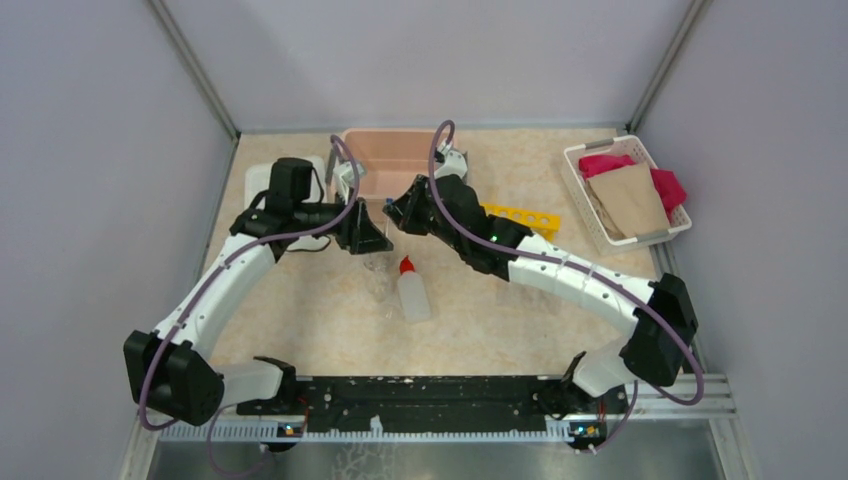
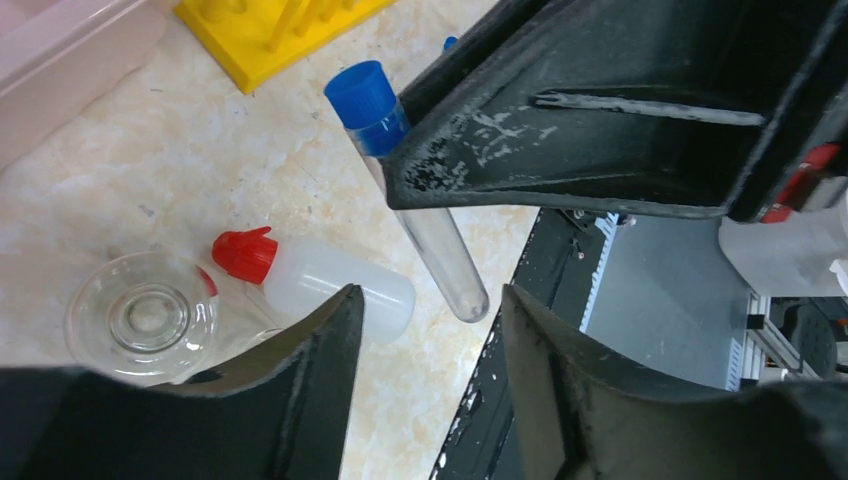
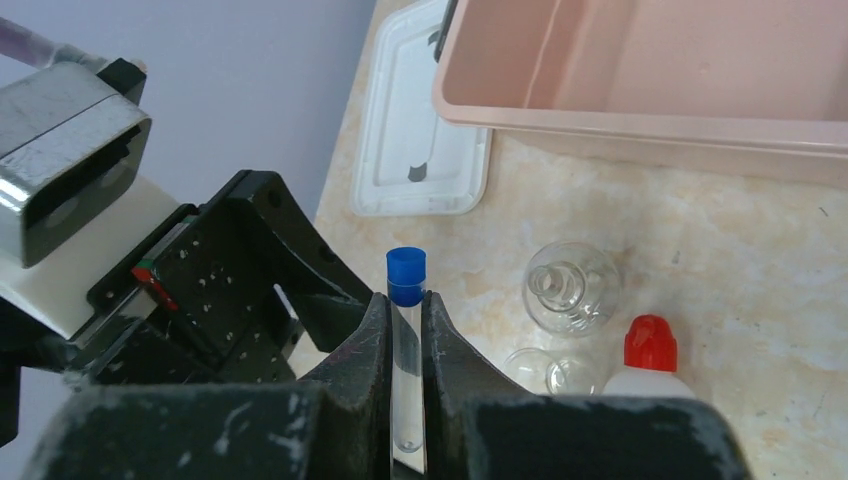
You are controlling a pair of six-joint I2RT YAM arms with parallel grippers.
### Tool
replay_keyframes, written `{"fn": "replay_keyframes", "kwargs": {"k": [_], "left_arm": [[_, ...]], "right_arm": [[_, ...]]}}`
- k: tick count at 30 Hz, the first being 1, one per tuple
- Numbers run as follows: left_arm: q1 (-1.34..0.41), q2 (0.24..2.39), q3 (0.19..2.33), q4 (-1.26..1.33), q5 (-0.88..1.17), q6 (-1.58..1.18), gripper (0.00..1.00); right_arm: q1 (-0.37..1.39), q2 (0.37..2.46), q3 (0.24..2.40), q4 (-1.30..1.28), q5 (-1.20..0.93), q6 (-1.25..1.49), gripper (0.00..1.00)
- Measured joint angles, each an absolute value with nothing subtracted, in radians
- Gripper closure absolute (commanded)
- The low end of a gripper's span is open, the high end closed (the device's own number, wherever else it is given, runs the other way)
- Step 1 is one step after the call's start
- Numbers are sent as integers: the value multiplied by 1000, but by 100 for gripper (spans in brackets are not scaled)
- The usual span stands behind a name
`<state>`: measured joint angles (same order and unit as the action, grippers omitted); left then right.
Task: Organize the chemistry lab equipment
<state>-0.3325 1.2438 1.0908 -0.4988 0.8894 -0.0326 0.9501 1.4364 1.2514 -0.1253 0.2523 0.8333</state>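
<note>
Right hand [image 3: 405, 325] clamped on a blue-capped tube [image 3: 406, 272] above the counter [image 1: 320, 310] middle. Left hand [image 2: 430, 305] spread, grasping nothing, near the tube's rounded end.

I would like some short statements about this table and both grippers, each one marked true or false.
1. The right gripper is shut on a blue-capped tube. True.
2. The squeeze bottle stands upright. False: it lies on its side on the table.
3. The yellow rack sits inside the pink bin. False: it lies on the table beside the bin.
4. The left gripper has its jaws apart. True.
</note>
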Motion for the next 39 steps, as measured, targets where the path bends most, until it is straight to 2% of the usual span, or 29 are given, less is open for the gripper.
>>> {"fn": "replay_keyframes", "kwargs": {"k": [8, 11, 12, 16, 19, 23, 28, 31, 39], "left_arm": [[-336, 1249, 1091, -498, 875, -28, 73], [-339, 1249, 1091, -502, 871, -19, 77], [-339, 1249, 1091, -505, 868, -12, 78], [-339, 1249, 1091, -524, 862, 30, 86], [-339, 1248, 1091, -525, 853, 87, 90], [-339, 1239, 1091, -542, 831, 199, 92], [-339, 1223, 1091, -571, 811, 294, 93], [-339, 1219, 1091, -583, 804, 322, 93], [-339, 1211, 1091, -599, 801, 362, 93]], "right_arm": [[953, 1440, 1251, -111, 243, 839, 100], [953, 1443, 1251, -113, 239, 841, 98], [953, 1443, 1251, -115, 237, 841, 96], [951, 1447, 1265, -138, 215, 844, 68], [934, 1481, 1347, -223, 127, 849, 60], [897, 1544, 1461, -340, 12, 833, 60], [859, 1550, 1476, -430, -77, 812, 63], [852, 1551, 1493, -477, -110, 802, 69], [850, 1562, 1538, -505, -145, 778, 71]]}}
